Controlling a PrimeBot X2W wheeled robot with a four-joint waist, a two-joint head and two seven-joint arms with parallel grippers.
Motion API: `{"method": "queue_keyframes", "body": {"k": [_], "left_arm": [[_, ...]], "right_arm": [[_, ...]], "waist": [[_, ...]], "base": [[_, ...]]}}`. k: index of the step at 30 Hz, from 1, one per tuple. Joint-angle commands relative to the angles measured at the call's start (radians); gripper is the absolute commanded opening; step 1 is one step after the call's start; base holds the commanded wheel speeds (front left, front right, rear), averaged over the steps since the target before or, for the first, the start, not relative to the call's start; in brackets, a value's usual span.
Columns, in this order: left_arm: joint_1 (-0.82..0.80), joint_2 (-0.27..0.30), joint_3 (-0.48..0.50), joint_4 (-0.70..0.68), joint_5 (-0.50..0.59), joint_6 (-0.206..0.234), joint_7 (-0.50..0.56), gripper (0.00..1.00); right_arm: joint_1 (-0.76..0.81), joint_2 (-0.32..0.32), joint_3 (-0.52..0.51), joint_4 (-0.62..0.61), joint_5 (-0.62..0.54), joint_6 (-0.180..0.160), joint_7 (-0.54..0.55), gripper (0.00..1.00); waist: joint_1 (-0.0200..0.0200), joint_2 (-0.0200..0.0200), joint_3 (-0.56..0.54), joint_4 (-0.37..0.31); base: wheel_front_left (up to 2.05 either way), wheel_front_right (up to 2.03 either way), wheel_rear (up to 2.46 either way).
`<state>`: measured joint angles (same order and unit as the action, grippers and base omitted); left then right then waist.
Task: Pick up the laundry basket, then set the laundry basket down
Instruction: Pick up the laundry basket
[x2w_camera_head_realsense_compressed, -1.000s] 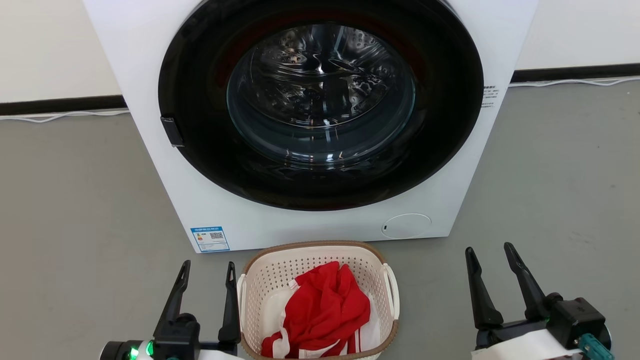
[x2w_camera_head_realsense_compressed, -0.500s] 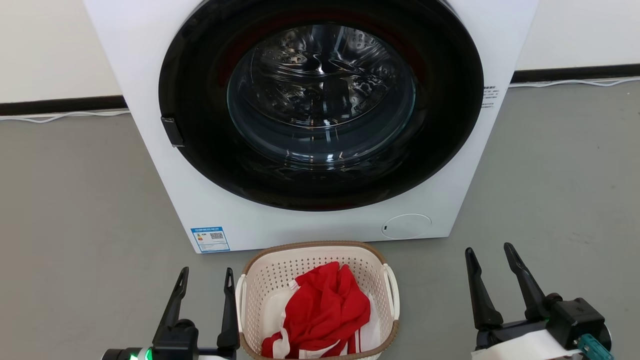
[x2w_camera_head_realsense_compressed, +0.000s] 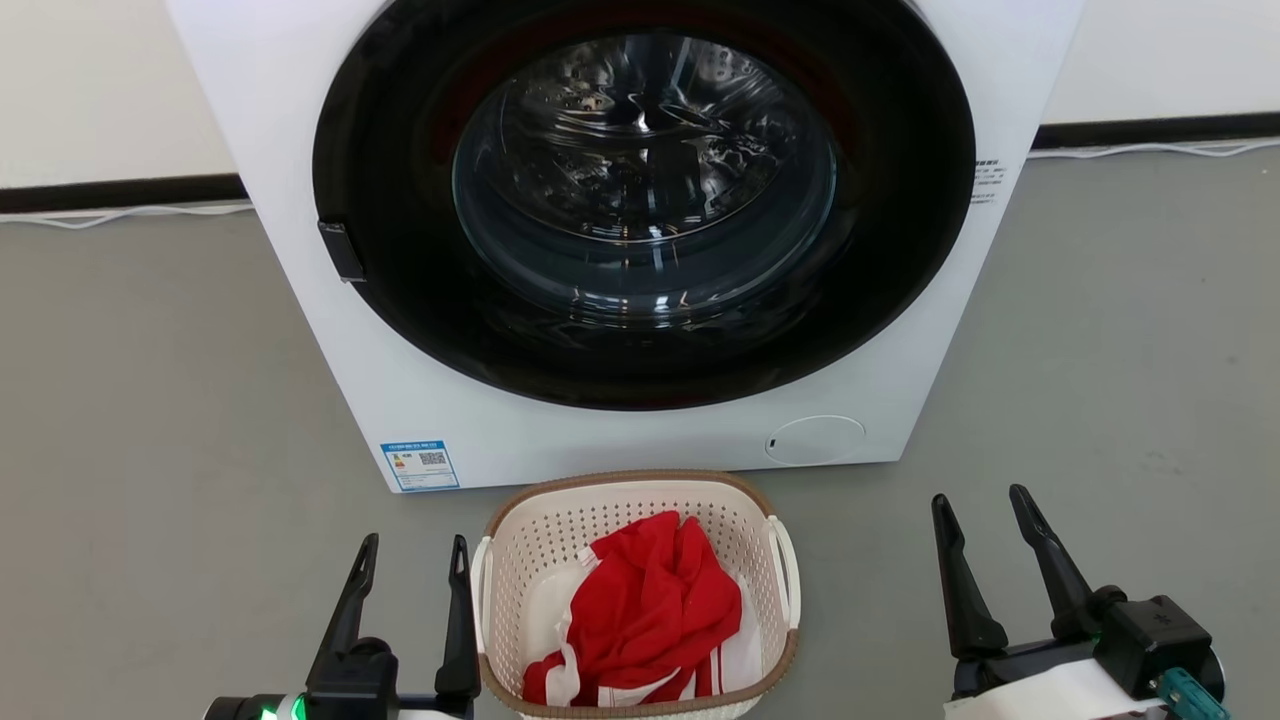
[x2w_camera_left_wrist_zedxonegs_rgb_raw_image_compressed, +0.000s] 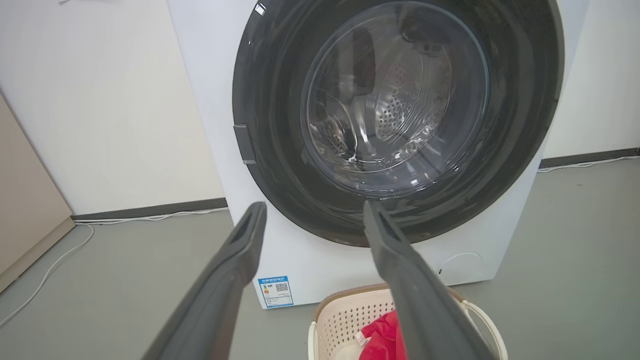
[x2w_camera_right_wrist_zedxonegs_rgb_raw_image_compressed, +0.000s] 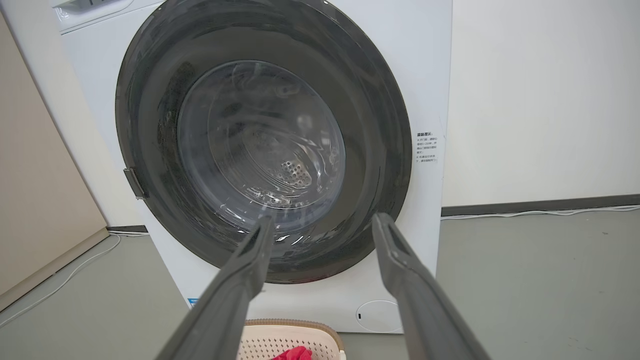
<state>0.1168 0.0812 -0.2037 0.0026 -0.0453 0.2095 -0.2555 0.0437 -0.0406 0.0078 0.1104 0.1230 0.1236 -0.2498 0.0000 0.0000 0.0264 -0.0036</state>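
While the laundry basket (x2w_camera_head_realsense_compressed: 560, 535) stands on the grey floor (x2w_camera_head_realsense_compressed: 150, 450) just in front of the washing machine (x2w_camera_head_realsense_compressed: 600, 455), it lies between the two claws, its long axis running from side to side. Noted of the left claw (x2w_camera_head_realsense_compressed: 415, 545): spread, holding nothing, inner finger just beside the left loop handle (x2w_camera_head_realsense_compressed: 481, 590); contact cannot be confirmed. Noted of the right claw (x2w_camera_head_realsense_compressed: 978, 497): spread, empty, well apart from the right loop handle (x2w_camera_head_realsense_compressed: 791, 575). Judgement: the left arm is nearer; the right would need to travel inward. A red garment (x2w_camera_head_realsense_compressed: 650, 610) lies loose inside. The floor is flat and smooth, with a pale wall (x2w_camera_head_realsense_compressed: 100, 80) and a white cable (x2w_camera_head_realsense_compressed: 120, 212) behind.
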Motion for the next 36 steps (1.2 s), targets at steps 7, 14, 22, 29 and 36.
{"method": "queue_keyframes", "body": {"k": [7, 14, 22, 29, 36], "left_arm": [[-0.045, -0.009, 0.034, -0.029, 0.014, -0.005, -0.006, 1.00], [-0.092, -0.015, 0.033, -0.017, 0.011, -0.009, -0.006, 1.00], [-0.234, -0.023, 0.031, 0.057, 0.000, -0.016, -0.006, 1.00], [-0.384, -0.028, 0.025, 0.157, -0.022, -0.017, -0.006, 1.00], [-0.540, -0.030, 0.024, 0.314, -0.069, -0.030, -0.006, 1.00]], "right_arm": [[-0.035, -0.010, 0.020, -0.032, -0.010, 0.007, -0.012, 1.00], [-0.074, -0.010, 0.007, -0.008, -0.009, 0.007, -0.012, 1.00], [-0.196, -0.010, -0.021, 0.069, -0.017, 0.007, -0.012, 1.00], [-0.336, -0.010, -0.036, 0.151, -0.041, 0.007, -0.012, 1.00], [-0.482, -0.010, -0.045, 0.246, -0.055, 0.007, -0.012, 1.00]], "waist": [[0.0000, 0.0000, 0.044, 0.001], [0.0000, 0.0000, 0.131, 0.009], [0.0000, 0.0000, 0.311, 0.032], [0.0000, 0.0000, 0.467, 0.050], [0.0000, 0.0000, 0.624, 0.070]], "base": [[0.00, 0.00, 0.00], [0.00, 0.00, 0.00], [0.00, 0.00, 0.00], [0.00, 0.00, 0.00], [0.00, 0.00, 0.00]]}}
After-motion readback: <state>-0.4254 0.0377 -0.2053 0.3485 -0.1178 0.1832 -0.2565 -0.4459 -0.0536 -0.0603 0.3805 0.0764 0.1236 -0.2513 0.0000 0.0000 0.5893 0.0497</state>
